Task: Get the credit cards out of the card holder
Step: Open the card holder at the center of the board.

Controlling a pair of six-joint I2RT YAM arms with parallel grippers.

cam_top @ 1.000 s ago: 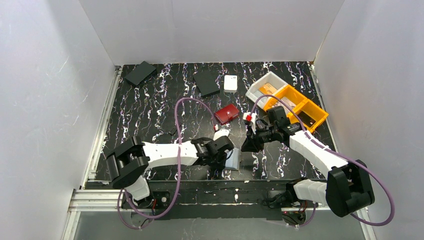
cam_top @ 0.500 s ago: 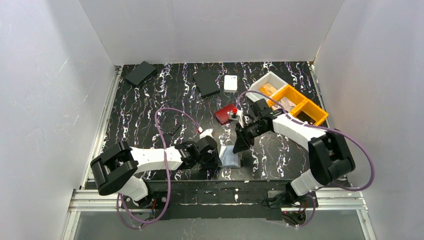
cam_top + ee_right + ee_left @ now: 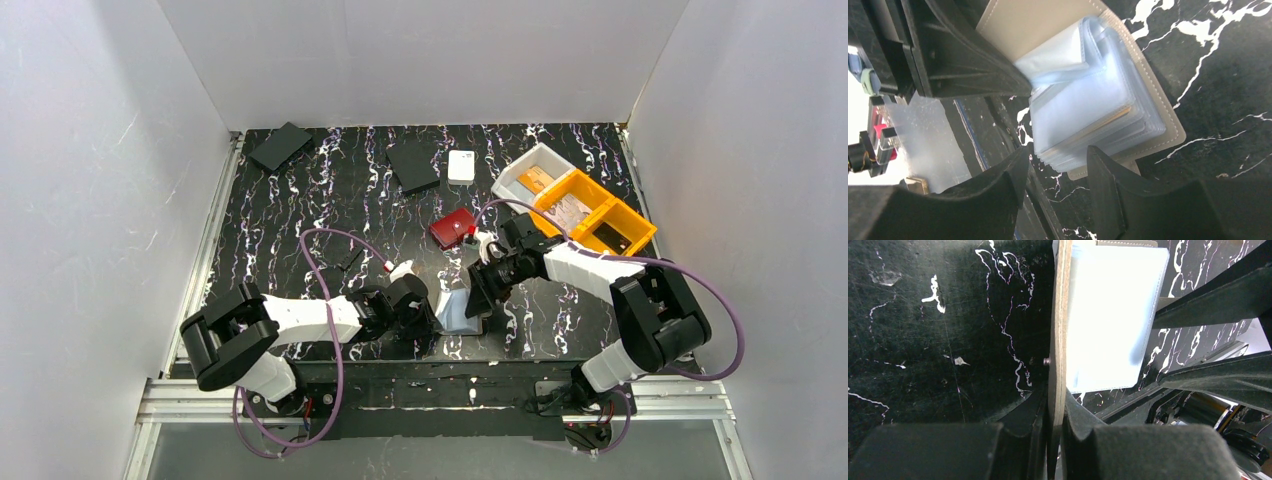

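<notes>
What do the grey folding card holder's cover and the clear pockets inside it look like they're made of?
The grey folding card holder: its cover looks like faux leather or a similar soft sheet, matte, with a stitched line along the edge. The clear pockets: most likely thin flexible plastic film, glossy and milky-translucent; they bend and fan out loosely.

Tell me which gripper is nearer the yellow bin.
Right. The right gripper hovers at the card holder, near-left of the yellow bin; the left gripper clamps the holder's cover, farther left.
</notes>
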